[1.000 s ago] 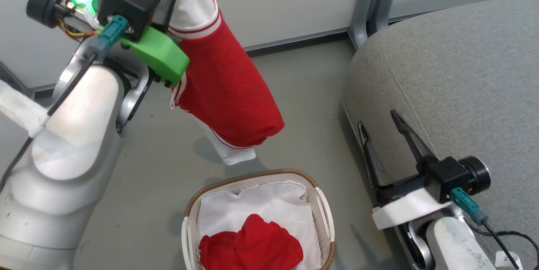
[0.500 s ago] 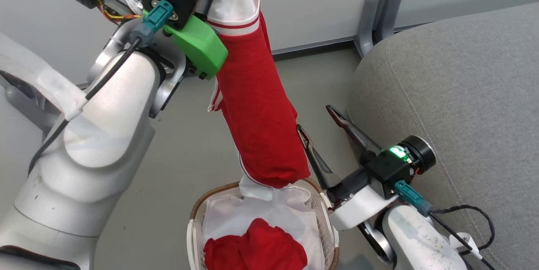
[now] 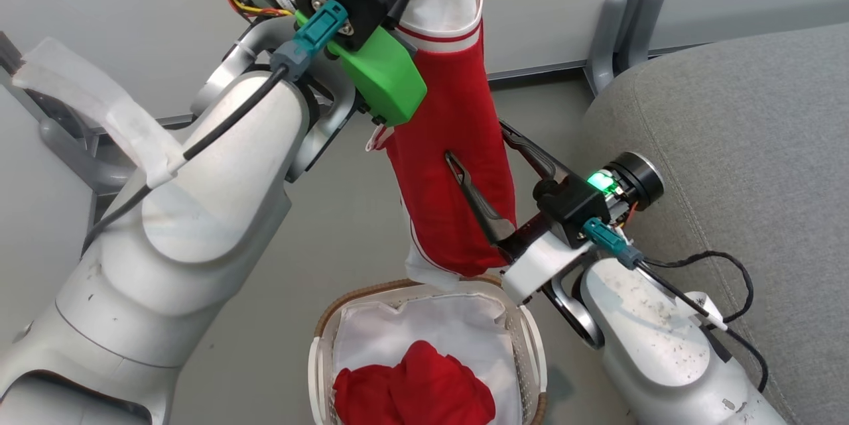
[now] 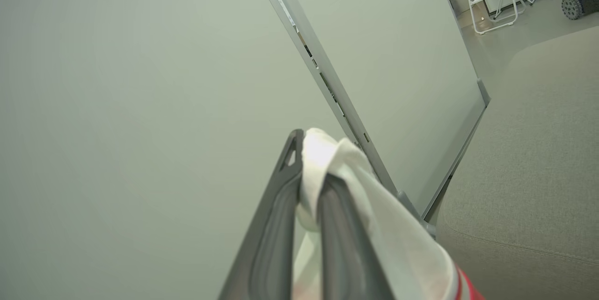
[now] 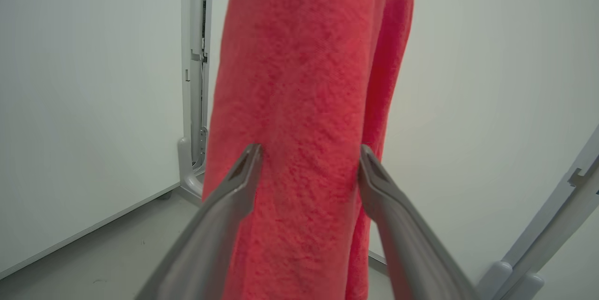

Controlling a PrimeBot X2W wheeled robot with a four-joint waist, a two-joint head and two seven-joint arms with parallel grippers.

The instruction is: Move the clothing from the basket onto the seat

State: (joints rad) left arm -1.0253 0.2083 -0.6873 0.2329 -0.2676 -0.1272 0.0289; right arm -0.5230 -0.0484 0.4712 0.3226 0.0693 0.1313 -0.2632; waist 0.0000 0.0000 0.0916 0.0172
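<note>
Left wrist view: left gripper [image 4: 306, 164] pressed together on the white cuff [image 4: 337, 164] of the striped red garment [image 3: 441, 113]; the red cloth below is cropped by the bottom edge.
Head view, same grip: the fingertips run off the top edge, so the pinch itself is hidden. The garment hangs straight down, its lower white hem overlapping the far rim of the basket [image 3: 371, 294]; touching or not, cannot tell.
Other claw: right gripper [image 3: 477, 142] spread wide, one finger in front of the hanging garment, the other at its right edge.
Right wrist view: both fingers flank the red cloth; whether they press it is unclear.
Basket contents: plain red garment [image 3: 414, 388] bunched on the white liner [image 3: 424, 322], its near end cropped.
Right of frame: seat [image 3: 729, 146], a grey cushion cut off by the picture's edge.
</note>
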